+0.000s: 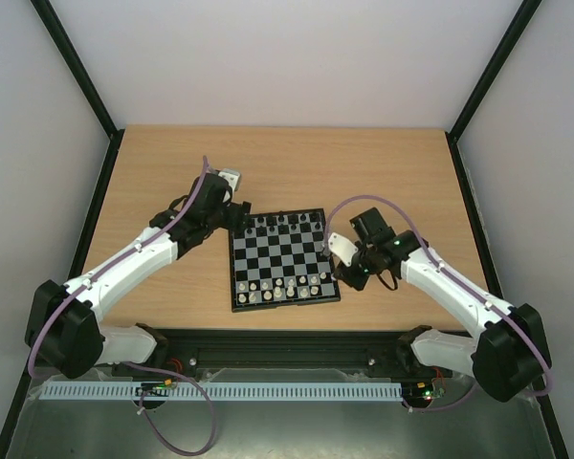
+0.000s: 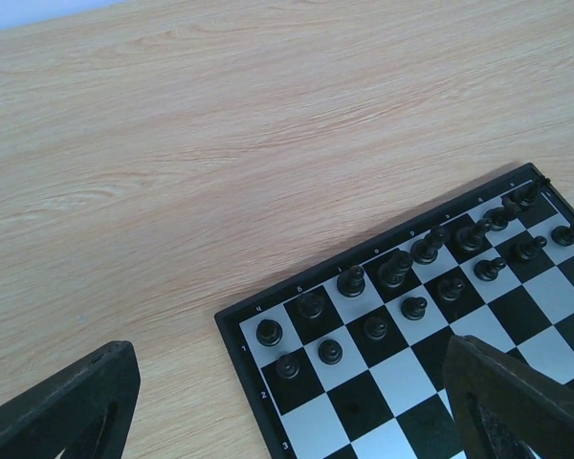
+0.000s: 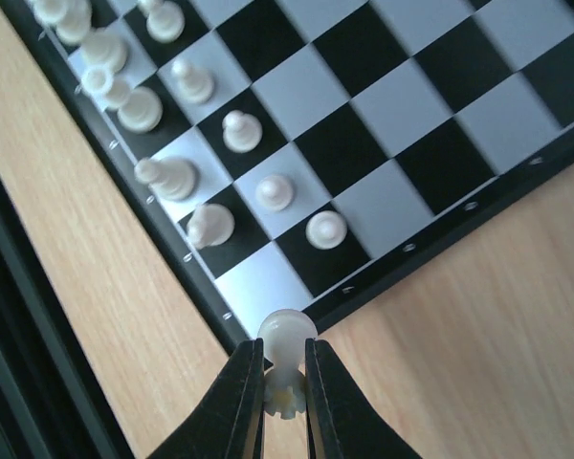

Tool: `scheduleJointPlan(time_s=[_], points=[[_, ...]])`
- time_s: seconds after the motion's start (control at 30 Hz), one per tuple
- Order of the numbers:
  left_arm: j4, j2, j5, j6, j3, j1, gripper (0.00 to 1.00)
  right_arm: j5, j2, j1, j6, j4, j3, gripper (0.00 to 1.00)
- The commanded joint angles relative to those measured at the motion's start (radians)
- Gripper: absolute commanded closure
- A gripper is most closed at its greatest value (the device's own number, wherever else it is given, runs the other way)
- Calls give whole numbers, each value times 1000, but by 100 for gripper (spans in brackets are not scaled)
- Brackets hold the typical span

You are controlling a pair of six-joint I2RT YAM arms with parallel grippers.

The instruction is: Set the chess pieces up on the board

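Right claw [image 3: 285,382] is pinched tight on one little white piece [image 3: 287,335]. It holds the piece by its upper part, with the round base sticking out past the two fingertips. The piece hangs just over the near right corner of the board [image 3: 430,86], right by the black edge. I cannot tell which kind of piece it is.

Left claw [image 2: 287,382] is wide open and holds nothing. It hovers by the far left corner of the board, over on the black side.

The board lies flat in the middle of the table [image 1: 297,153], between the two arms.

Most of the job looks done. The black pieces [image 2: 394,270] stand in two rows along the far edge, and both rows look full. The white pieces [image 3: 241,131] stand in two rows along the near edge. One white row has a hole, though. The light corner square [image 3: 260,287] just in front of the held piece is bare.

I think the held piece belongs on that bare square. Once it stands there and the claw lets go, the board should be all set. No loose pieces show on the table.
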Motion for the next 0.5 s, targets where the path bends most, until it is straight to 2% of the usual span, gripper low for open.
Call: scheduleJointPlan(time_s=[0.0,0.17,0.47], points=[[4,-16,-11,-3,-7,5,10,14,-15,50,-18,-24,-53,89],[4,-20,-12,-3,-11,6,9,14,23,92,8,25,-82,89],[3,-18,0,-1,-11,5,9,29,88,96,35,83,-85,89]])
